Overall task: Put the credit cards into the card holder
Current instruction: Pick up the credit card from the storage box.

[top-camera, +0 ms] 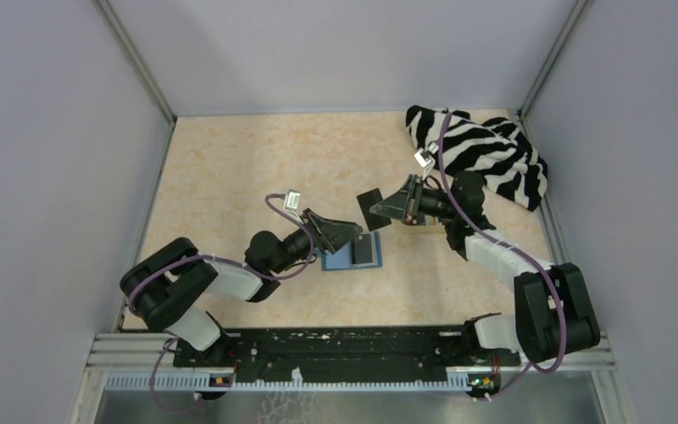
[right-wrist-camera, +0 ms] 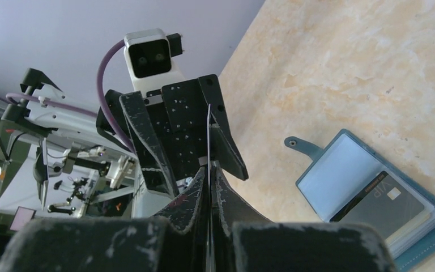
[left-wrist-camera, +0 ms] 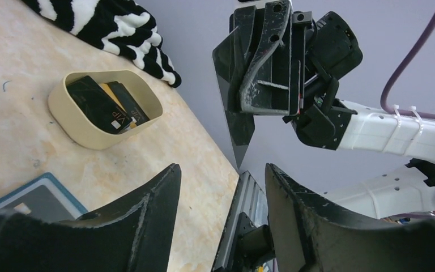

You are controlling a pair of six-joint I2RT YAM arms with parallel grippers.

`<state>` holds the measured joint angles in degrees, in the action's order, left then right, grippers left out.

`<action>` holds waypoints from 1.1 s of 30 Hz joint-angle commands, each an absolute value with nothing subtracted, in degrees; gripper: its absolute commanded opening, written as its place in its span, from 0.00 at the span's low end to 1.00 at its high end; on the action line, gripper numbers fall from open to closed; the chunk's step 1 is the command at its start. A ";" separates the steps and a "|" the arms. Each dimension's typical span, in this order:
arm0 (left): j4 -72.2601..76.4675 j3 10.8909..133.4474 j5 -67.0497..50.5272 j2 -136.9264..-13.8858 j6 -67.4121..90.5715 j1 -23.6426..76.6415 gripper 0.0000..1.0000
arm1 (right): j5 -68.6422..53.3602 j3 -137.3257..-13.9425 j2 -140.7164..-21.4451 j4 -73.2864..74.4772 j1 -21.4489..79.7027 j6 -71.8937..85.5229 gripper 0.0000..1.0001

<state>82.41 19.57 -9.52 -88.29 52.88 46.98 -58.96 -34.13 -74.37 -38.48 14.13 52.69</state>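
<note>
The teal card holder point(top-camera: 342, 259) lies open near the table's middle with a black VIP card point(right-wrist-camera: 384, 205) tucked in its right side point(right-wrist-camera: 340, 170). My right gripper point(right-wrist-camera: 209, 170) is shut on a black credit card point(top-camera: 370, 208), held on edge above the table just beyond the holder. My left gripper point(left-wrist-camera: 221, 175) hovers over the holder's left part point(left-wrist-camera: 39, 195), facing the held card point(left-wrist-camera: 233, 107); its jaws stand apart with nothing between them. More credit cards, black point(left-wrist-camera: 93, 102) and orange-gold point(left-wrist-camera: 112, 89), lie in the tan tray.
The tan oval tray point(left-wrist-camera: 85, 135) stands on the table past the holder. A zebra-striped cloth point(top-camera: 485, 155) is bunched in the far right corner. Grey walls close in the table on three sides.
</note>
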 commanded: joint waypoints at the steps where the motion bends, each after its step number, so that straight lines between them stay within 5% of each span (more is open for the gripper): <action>1: 88.18 23.76 -11.47 -92.48 58.25 47.46 0.60 | -57.41 -34.22 -74.27 -42.57 16.04 52.08 0.00; 9: 94.45 25.85 -15.63 -98.00 62.13 47.46 0.39 | -56.98 -34.20 -74.09 -41.77 16.90 49.82 0.00; 17: 97.19 27.52 -18.92 -99.87 62.75 47.49 0.31 | -56.25 -34.43 -74.35 -39.88 18.53 46.17 0.00; 26: 98.81 25.64 -19.41 -98.57 58.88 47.46 0.00 | -56.97 -34.78 -73.93 -37.91 19.29 41.93 0.02; 29: 100.64 23.02 -19.46 -97.55 53.93 47.47 0.00 | -62.22 -36.58 -73.81 -35.69 19.34 34.66 0.23; 33: 98.18 18.35 -24.59 -94.21 46.28 46.16 0.00 | -68.42 -46.79 -72.15 -4.79 19.35 5.66 0.62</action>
<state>86.87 21.93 -19.66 -97.65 55.18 47.11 -61.45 -36.45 -74.41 -27.90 18.76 32.82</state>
